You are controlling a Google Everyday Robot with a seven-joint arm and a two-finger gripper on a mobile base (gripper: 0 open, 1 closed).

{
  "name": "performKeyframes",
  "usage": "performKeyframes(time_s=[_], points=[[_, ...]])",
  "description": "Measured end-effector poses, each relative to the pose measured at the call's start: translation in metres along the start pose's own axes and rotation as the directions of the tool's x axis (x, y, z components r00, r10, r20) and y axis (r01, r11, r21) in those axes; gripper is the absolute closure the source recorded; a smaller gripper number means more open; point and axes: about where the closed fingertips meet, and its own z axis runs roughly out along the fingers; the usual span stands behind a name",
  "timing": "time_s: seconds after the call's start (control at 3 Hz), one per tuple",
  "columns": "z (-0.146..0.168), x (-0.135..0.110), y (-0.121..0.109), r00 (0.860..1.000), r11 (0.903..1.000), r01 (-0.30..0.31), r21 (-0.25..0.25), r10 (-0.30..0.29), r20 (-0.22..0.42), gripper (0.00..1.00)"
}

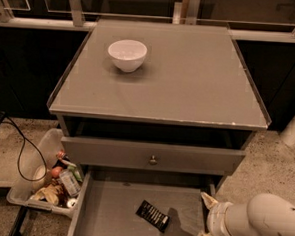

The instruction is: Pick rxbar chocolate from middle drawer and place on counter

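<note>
Chocolate bar lies flat on the open drawer floor, long axis slanting upper-left to lower-right. We see the gripper just right of it, by the drawer's right wall, fingers spread apart and holding nothing.

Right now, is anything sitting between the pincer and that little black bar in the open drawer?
Nothing visible does. The pincer hangs open at the right side of the middle drawer. The rxbar chocolate lies to its left on the bare grey floor, with nothing else between them.
</note>
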Motion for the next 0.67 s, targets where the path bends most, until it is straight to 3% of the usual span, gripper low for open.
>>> performKeyframes(time_s=[0.67], points=[[0.0057,-0.0005,0.0002,1.0,0.9999,-0.009,-0.009,0.009,-0.015,0.0]])
